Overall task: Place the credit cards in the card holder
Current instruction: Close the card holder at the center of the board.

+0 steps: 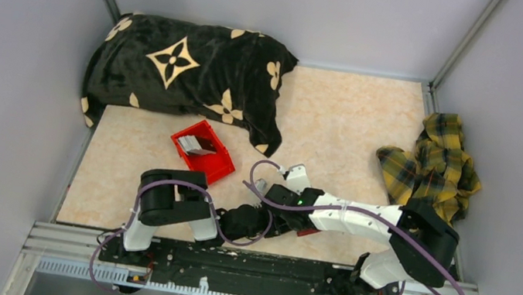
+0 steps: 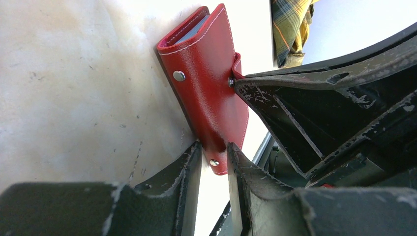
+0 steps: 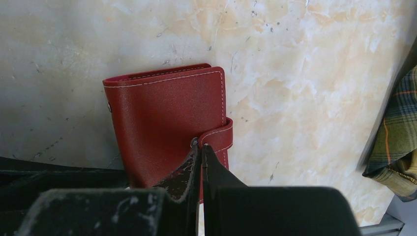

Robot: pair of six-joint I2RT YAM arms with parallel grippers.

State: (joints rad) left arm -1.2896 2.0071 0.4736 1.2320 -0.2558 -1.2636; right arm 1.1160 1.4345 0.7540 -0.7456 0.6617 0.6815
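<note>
One card holder (image 3: 162,123), dark red and leather-like with pale stitching along its edges and small metal studs, stands folded on edge on the table (image 3: 295,73) close to the near edge, between the two arms. A sliver of blue-grey lining shows at its far end in the left wrist view. The left gripper (image 2: 214,153) is partly open, its black, scuffed fingers (image 2: 189,164) clamping the holder's near end from both sides. The right gripper (image 3: 200,150) is closed, its tips pressed against the snap tab (image 3: 219,135) at the stud; whether the tab is pinched between them I cannot tell. The credit cards (image 1: 198,146), thin and pale, lie in a bright red plastic bin (image 1: 218,166) farther left on the mottled, marble-like tabletop.
</note>
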